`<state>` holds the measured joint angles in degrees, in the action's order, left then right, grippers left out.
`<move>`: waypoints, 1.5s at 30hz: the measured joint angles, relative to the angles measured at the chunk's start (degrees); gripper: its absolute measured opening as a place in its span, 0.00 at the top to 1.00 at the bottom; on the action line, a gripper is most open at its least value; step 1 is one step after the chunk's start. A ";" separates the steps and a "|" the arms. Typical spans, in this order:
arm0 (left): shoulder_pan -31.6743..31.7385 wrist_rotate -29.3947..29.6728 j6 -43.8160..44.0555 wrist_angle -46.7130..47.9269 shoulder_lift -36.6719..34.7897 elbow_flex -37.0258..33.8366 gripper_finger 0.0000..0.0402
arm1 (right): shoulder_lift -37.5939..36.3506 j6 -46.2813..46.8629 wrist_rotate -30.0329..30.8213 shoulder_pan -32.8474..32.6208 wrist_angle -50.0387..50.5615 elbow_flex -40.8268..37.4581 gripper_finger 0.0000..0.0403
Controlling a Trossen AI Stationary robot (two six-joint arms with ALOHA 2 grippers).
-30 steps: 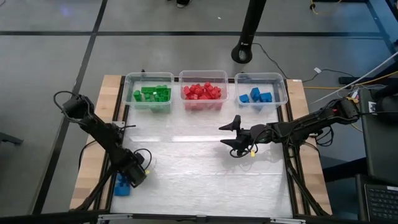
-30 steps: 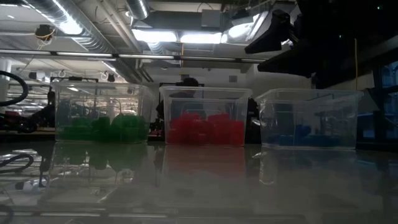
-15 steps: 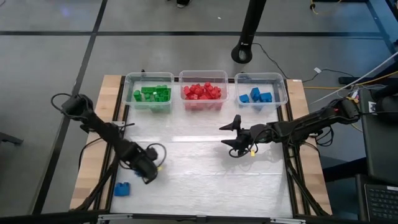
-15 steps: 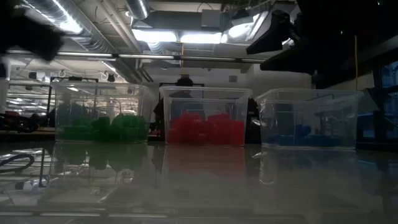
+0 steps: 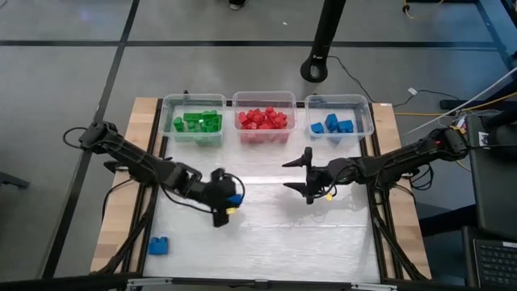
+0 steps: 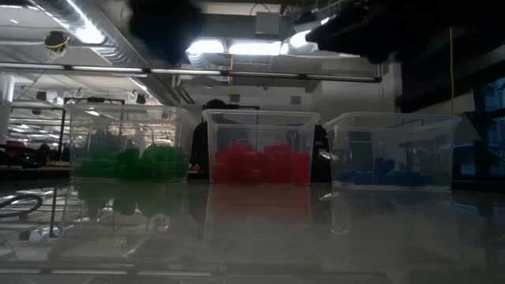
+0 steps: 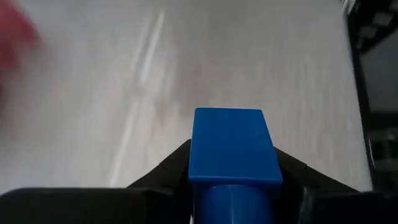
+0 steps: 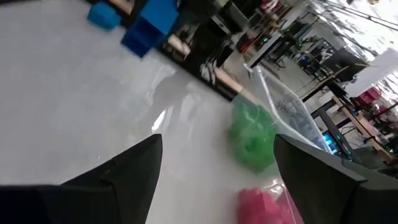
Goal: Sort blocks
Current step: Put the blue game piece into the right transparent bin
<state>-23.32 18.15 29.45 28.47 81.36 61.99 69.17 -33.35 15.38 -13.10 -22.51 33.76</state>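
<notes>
My left gripper [image 5: 225,202] hangs over the table's middle left, shut on a blue block [image 5: 233,197]; its wrist view shows this block [image 7: 231,146] between the two dark fingers. A second blue block [image 5: 158,245] lies flat on the table near the front left corner. My right gripper [image 5: 287,175] hovers open over the table's middle right, with nothing between its fingers [image 8: 134,165]. Green, red and blue blocks fill three clear bins along the far edge. My left gripper pinches the blue block by two opposite sides [image 7: 194,155] between its two fingers. The fingers slant down, coming from the table's left. The block is lifted clear of the table, and its free end sticks out past the fingertips.
The green bin [image 5: 194,121], the red bin [image 5: 263,118] and the blue bin [image 5: 339,123] stand side by side at the far edge. Wooden rails run along the table's left and right sides [image 5: 133,194]. A black stand foot [image 5: 315,69] is on the floor behind.
My left gripper has risen from the front left corner and swung toward the table's middle, rolling its wrist as it went. It carries one blue block lifted clear. The other blue block has stayed where it was.
</notes>
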 joint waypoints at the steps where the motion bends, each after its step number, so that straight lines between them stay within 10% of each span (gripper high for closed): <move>1: 0.74 0.71 -2.98 -2.58 0.00 0.20 0.68 | 0.00 1.11 -0.02 0.00 -0.78 0.00 0.24; 21: 7.48 1.51 -32.41 -30.83 0.08 0.62 0.67 | 16.03 14.96 -5.11 0.00 -33.53 1.09 0.24; 35: 9.29 1.45 -35.65 -32.49 0.17 0.60 0.67 | 21.59 12.23 -7.42 0.04 -28.03 12.44 0.25; 45: 8.75 1.61 -35.95 -31.90 0.22 0.58 0.65 | 21.57 12.31 -8.00 1.65 -27.05 12.74 0.65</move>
<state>-14.57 19.77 -6.50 -3.43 81.58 62.57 90.74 -21.04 7.38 -11.45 -49.56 46.50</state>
